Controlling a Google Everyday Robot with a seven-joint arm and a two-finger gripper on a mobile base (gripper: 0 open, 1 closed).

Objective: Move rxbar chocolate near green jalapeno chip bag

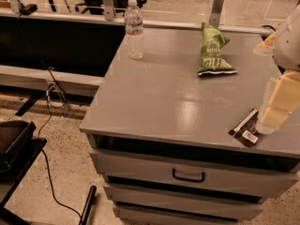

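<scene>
The rxbar chocolate (245,129) is a small flat dark wrapper with a white stripe and a white label patch. It lies near the front right edge of the grey cabinet top (164,102). The green jalapeno chip bag (213,50) lies crinkled at the back right of the top, well behind the bar. My gripper (271,118) comes down from the right edge of the view and is right at the bar's right end, well above the surface. Part of the arm is cut off by the frame.
A clear plastic water bottle (134,29) stands upright at the back left of the top. The cabinet has drawers with a black handle (188,176) below. A railing (70,18) runs behind it. Cables (49,121) and a dark stand (14,144) are on the floor at left.
</scene>
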